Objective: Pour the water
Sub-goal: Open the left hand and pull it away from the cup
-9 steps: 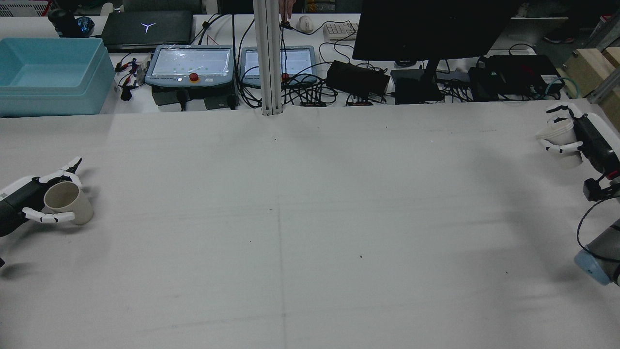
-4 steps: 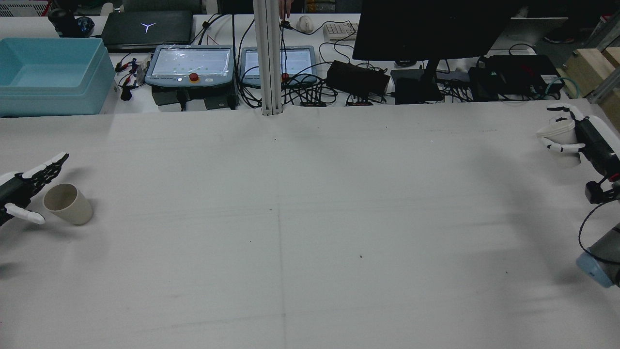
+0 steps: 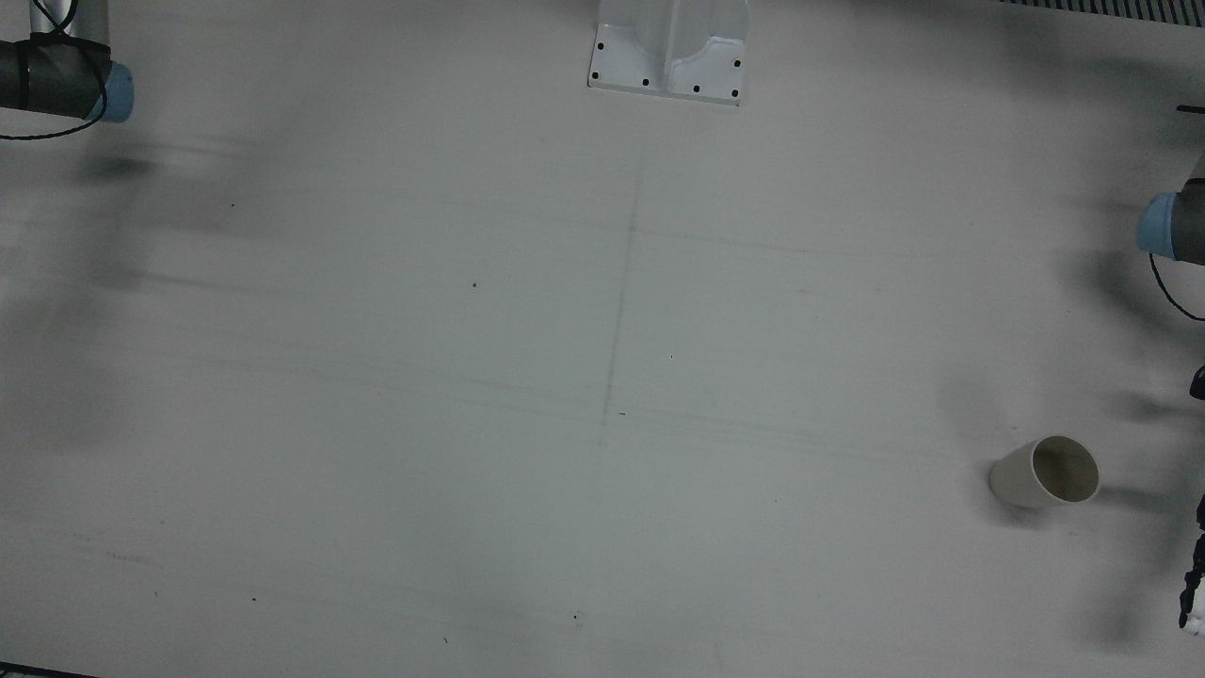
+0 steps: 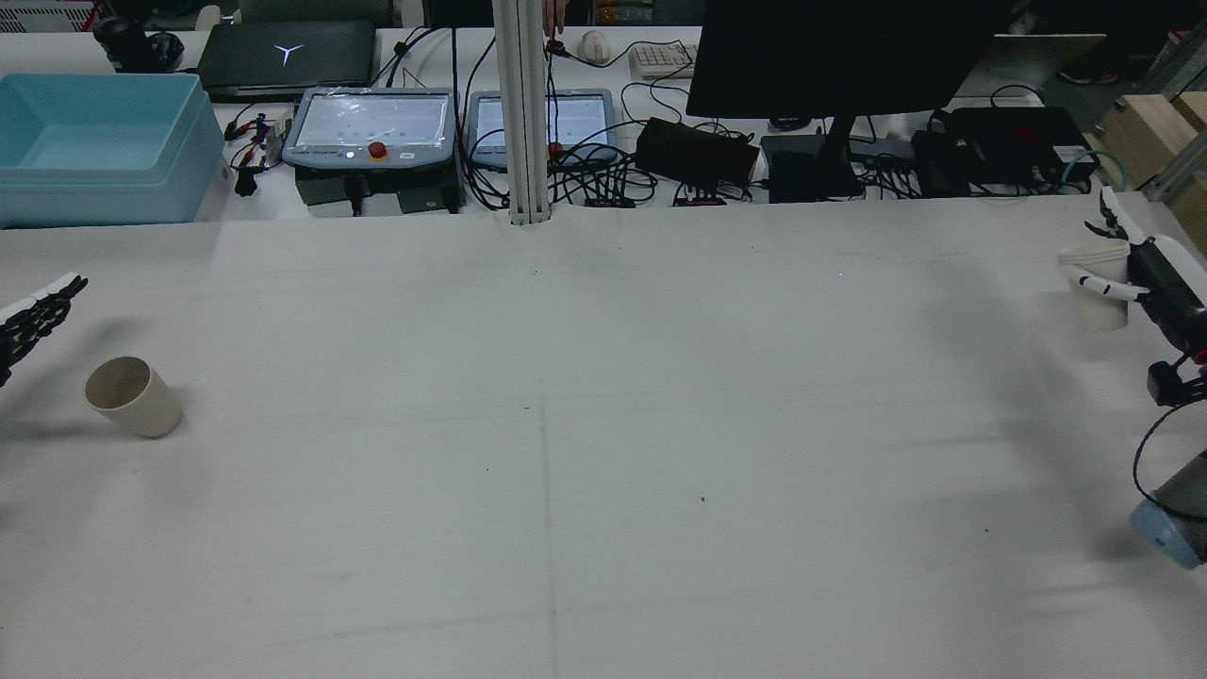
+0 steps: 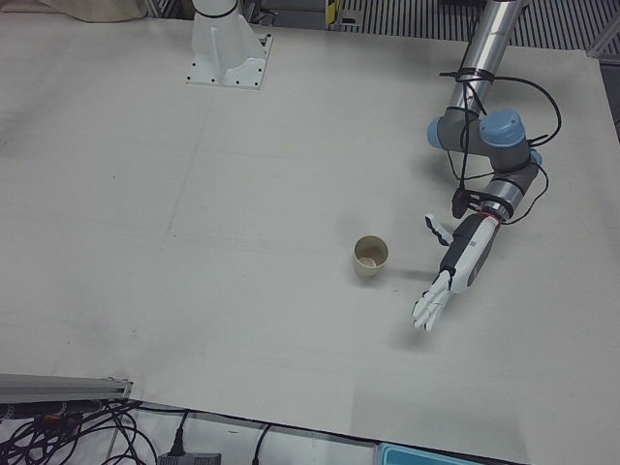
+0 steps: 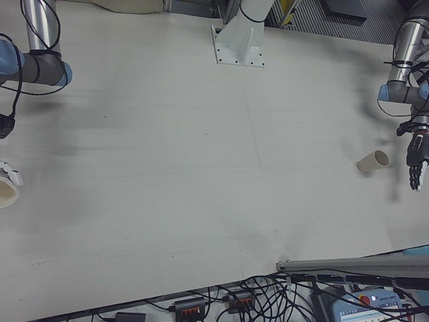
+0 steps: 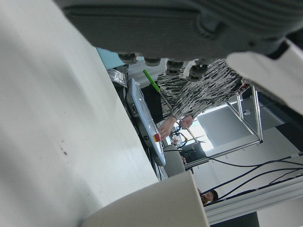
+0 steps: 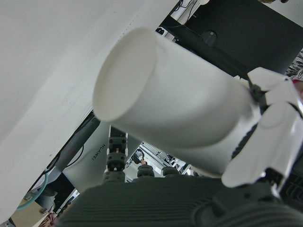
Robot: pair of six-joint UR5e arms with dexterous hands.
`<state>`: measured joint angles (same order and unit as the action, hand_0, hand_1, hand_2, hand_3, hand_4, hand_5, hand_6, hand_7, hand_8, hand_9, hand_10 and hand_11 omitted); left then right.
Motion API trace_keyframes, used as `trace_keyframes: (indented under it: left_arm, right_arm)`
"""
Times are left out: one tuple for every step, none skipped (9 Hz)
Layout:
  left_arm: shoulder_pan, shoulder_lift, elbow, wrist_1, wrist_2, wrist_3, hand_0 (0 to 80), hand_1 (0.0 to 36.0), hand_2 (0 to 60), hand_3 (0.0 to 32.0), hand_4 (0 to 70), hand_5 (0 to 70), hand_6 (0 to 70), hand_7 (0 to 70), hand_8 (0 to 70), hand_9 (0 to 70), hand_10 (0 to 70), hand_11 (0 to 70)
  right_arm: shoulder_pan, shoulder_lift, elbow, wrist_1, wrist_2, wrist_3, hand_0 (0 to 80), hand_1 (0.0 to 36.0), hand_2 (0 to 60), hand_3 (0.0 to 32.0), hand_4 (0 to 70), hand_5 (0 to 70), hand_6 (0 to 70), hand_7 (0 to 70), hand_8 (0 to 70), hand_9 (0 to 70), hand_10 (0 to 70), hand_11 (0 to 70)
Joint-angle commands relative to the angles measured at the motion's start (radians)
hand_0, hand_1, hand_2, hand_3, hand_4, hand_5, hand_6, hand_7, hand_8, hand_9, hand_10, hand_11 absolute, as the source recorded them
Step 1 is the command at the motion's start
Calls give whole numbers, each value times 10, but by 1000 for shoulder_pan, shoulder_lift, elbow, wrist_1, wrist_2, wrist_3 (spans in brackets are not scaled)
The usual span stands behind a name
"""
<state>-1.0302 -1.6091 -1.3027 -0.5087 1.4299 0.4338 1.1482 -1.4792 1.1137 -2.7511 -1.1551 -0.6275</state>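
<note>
A beige cup stands alone on the white table at the far left of the rear view. It also shows in the front view and the left-front view. My left hand is open with straight fingers, drawn back from the cup. A white cup is held tilted off the table at the far right. My right hand holds it, fingers spread upward and thumb across its front. The right hand view shows this cup close up, fingers straight below it.
A light blue bin stands at the back left. Pendants, cables and a monitor stand line the far edge, with a metal post between them. A white pedestal base sits at the front view's top.
My left hand let go of the beige cup and drew back to the left. My right hand shifted back with the white cup, then its fingers spread open around it.
</note>
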Motion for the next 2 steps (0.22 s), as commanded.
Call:
trace_keyframes:
  left_arm:
    - [-202,0,-10,22,153,-87,91,0,31,0,149,0,25,92,0,4,0,0]
    - [-256,-6,-45,68,203,-119,157,0,43,0,136,0,32,104,0,6,0,0]
  right_arm:
    - [-2,-4,-12,37,-8,72,292,0,0,252,0,0,0,0,0,0,0,0]
    - [7,-4,-9,37,-11,92,213,0,0,320,0,0,0,0,0,0,0,0]
